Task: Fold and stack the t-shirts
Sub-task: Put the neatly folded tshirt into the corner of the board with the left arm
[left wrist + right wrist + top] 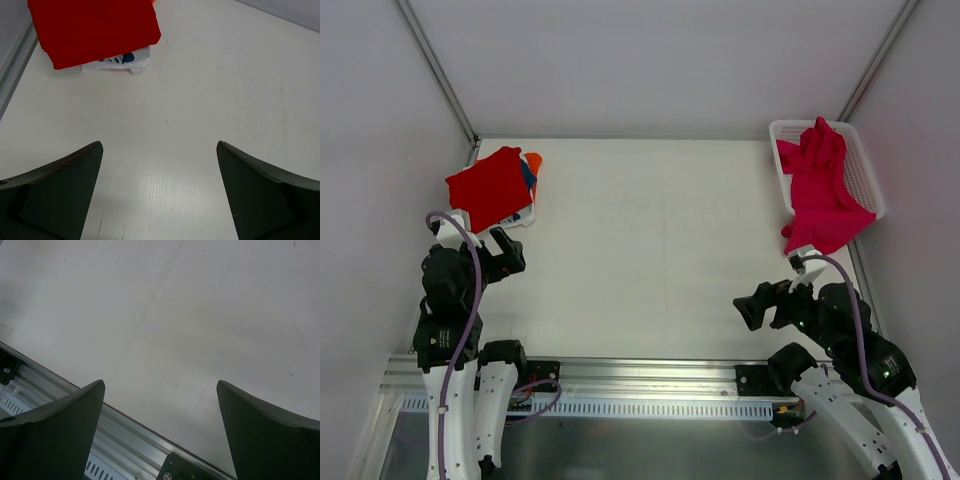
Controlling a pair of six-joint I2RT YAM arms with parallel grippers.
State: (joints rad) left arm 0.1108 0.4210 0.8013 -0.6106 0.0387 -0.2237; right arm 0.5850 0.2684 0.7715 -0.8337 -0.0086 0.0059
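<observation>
At the table's far left lies a stack with a folded bright red t-shirt (490, 187) on top. An orange edge (533, 160) and a white shirt's navy print (525, 213) stick out beneath it. In the left wrist view, the red shirt (95, 27) covers the printed one (117, 62). A crumpled magenta-pink t-shirt (820, 190) spills over the near side of the white mesh basket (868, 175) at the far right. My left gripper (508, 250) (159, 146) is open and empty, just short of the stack. My right gripper (758, 303) (160, 385) is open and empty, pointing left near the front edge.
The metal rail (620, 375) (125, 435) runs along the table's near edge below the right gripper. Grey walls enclose the table on the left, back and right. Bare white tabletop (650, 240) lies between the stack and the basket.
</observation>
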